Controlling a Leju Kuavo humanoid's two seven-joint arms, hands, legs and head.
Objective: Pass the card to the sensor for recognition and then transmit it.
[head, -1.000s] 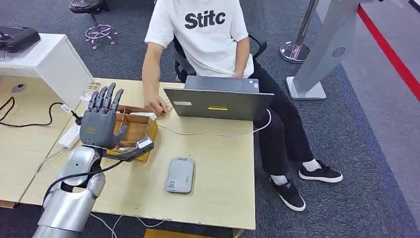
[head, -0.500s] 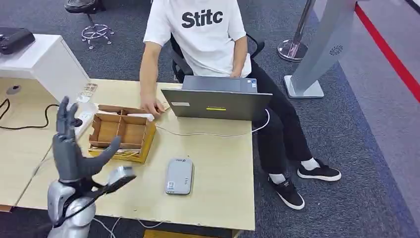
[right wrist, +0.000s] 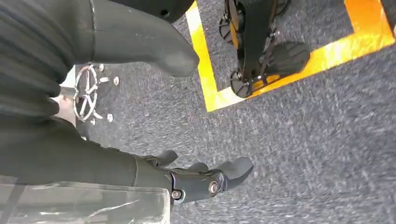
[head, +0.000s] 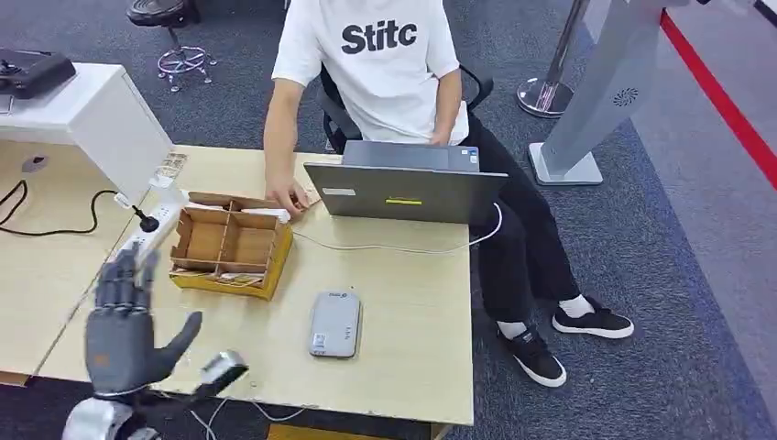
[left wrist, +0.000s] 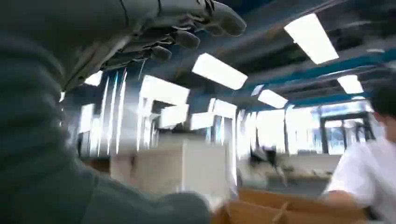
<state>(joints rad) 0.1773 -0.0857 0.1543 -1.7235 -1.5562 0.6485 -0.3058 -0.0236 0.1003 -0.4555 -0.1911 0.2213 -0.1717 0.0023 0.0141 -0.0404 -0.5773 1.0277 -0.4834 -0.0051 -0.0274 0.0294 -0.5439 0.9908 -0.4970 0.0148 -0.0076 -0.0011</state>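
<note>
My left hand (head: 124, 335) hovers over the near left corner of the wooden table (head: 408, 312), fingers spread and palm empty. It stays short of the cardboard box (head: 229, 286), which has open compartments and flat pieces lying along its front. I cannot tell which piece is the card. The grey sensor pad (head: 333, 323) lies flat on the table to the right of my hand. In the blurred left wrist view the left hand (left wrist: 154, 28) holds nothing. My right hand (right wrist: 107, 158) hangs over the carpet with its fingers apart and empty.
A person in a white T-shirt sits behind a grey laptop (head: 403, 192), one hand (head: 291, 197) resting by the box's far corner. A power strip (head: 151, 229) and black cable lie left of the box. A white cabinet (head: 92, 115) stands at the far left.
My left hand has moved from above the box back toward the table's near left edge, empty throughout. The view shifted slightly.
</note>
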